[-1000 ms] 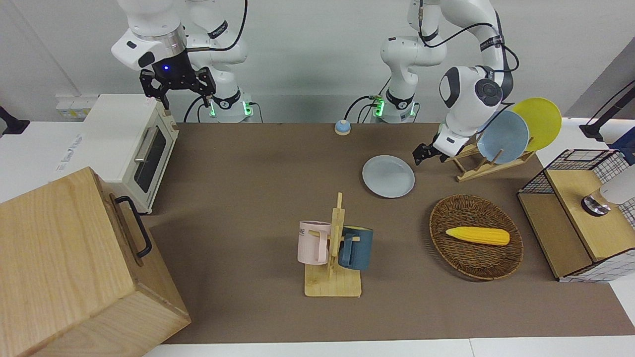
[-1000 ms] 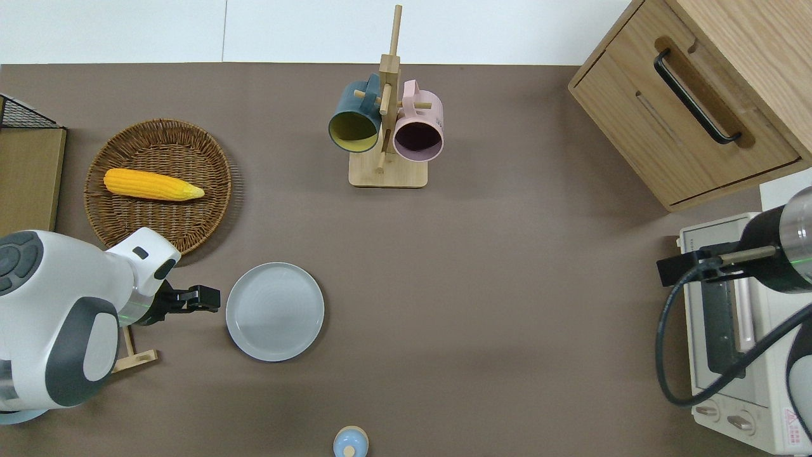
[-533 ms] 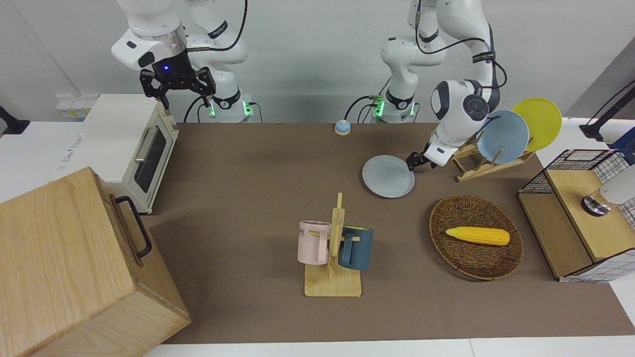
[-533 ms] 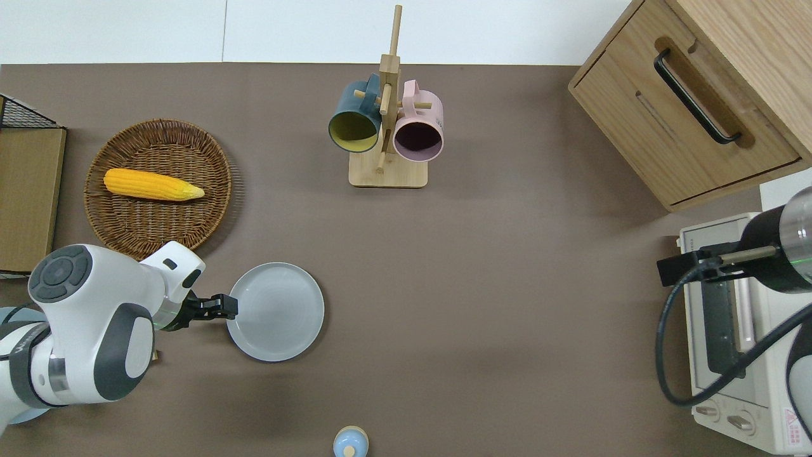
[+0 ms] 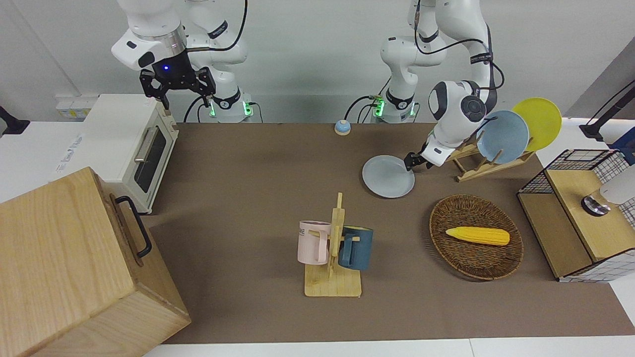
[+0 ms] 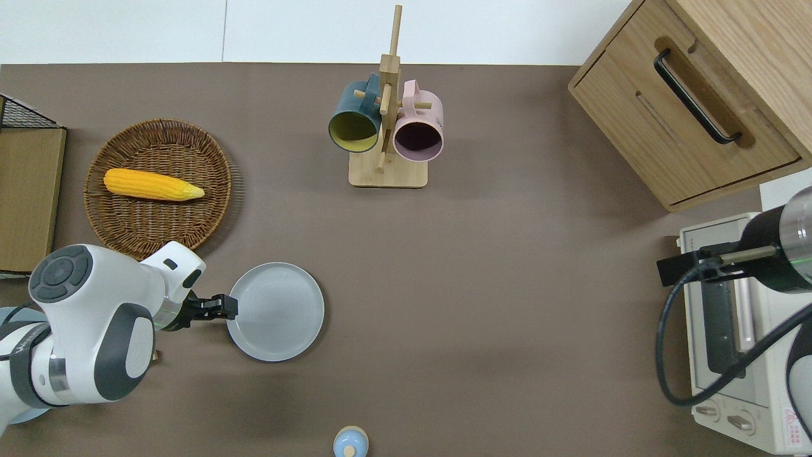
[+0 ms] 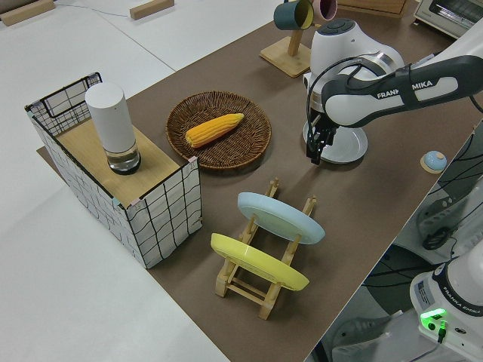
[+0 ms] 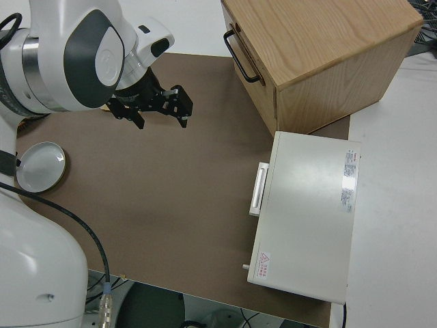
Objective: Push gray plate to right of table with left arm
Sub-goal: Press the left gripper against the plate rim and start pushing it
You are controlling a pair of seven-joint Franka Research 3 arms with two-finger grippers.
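My left gripper (image 6: pixel 225 308) sits low at the lower left of the overhead frame, fingers closed together, tip against the gray plate's (image 6: pixel 276 312) rim on the left-arm side. Plate lies flat on the table (image 6: pixel 507 285), just below the wicker basket (image 6: pixel 158 184) holding the corn (image 6: pixel 152 184). Right arm parked, its gripper (image 5: pixel 176 82) spread open.

The left arm (image 7: pixel 362 83) reaches down over the brown bench (image 7: pixel 226 188), its left gripper (image 7: pixel 317 151) low at the edge of the gray plate (image 7: pixel 349 147), which the arm barely hides. Near the plate, a wicker basket (image 7: pixel 253 143) holds a corn cob (image 7: pixel 215 130). Whether the jaws are parted cannot be told.
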